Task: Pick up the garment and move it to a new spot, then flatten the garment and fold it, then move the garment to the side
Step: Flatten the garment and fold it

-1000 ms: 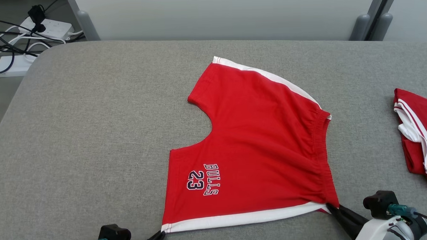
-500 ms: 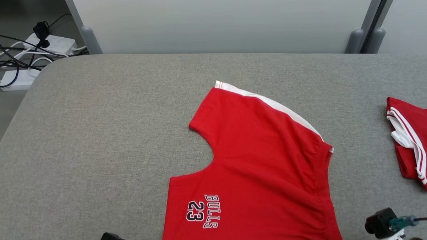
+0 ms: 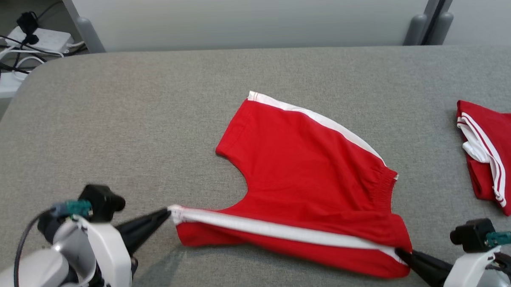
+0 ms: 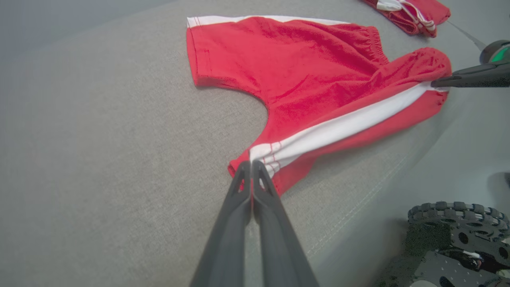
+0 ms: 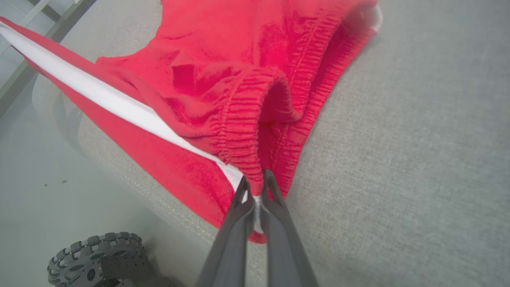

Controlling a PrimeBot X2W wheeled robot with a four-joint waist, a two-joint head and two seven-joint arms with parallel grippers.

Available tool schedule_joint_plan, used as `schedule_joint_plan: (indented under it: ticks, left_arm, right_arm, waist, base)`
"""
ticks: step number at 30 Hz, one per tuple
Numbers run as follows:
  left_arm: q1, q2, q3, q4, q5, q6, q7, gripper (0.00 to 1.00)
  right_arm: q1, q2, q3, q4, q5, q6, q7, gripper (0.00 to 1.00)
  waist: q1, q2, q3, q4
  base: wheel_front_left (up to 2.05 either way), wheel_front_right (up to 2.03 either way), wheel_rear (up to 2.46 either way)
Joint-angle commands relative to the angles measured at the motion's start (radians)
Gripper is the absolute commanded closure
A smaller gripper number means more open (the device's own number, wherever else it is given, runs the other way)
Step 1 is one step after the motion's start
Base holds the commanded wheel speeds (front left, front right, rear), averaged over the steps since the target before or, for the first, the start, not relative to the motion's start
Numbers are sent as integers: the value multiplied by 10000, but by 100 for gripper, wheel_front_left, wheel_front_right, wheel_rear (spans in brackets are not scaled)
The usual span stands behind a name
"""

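Pinching the red shorts (image 3: 316,167) at opposite stripe ends, the left gripper (image 3: 168,212) and right gripper (image 3: 399,252) hold them taut, a second garment (image 3: 494,152) cut off at right

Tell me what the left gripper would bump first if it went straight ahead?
The red shorts: the left gripper pinches their white-striped corner, so it would probably push straight into that cloth.

The left claw (image 3: 167,211) and right claw (image 3: 398,252) tapered to slim black fingers (image 4: 235,223). Behind the left claw, a glossy white wrist shell (image 3: 93,255) carried a black camera block (image 3: 102,200), a teal plug (image 3: 73,207) and a dark cable (image 3: 23,249).
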Motion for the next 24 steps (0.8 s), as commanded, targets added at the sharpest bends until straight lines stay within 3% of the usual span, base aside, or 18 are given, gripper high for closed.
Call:
schedule_joint_plan:
  ticks: [1, 12, 24]
  left_arm:
    - [-928, 479, 616, -56, 114, -22, 66, 100]
    - [-4783, -223, 397, 1241, 1242, -253, -30, 100]
    - [-7559, -713, -1321, 3333, 1106, -257, -1011, 100]
  right_arm:
    - [-255, -177, -260, 23, -91, -6, -241, 100]
    - [-1616, 1721, -1648, 825, -1006, -6, -1356, 100]
    - [-3316, 3208, -2413, 1529, -1508, -6, -2169, 100]
  waist:
    - [0, -1, 350, -223]
    - [0, -1, 1952, -1125]
    - [0, -1, 3307, -1978]
  base:
    - [0, 0, 0]
    - [0, 0, 0]
    - [0, 0, 0]
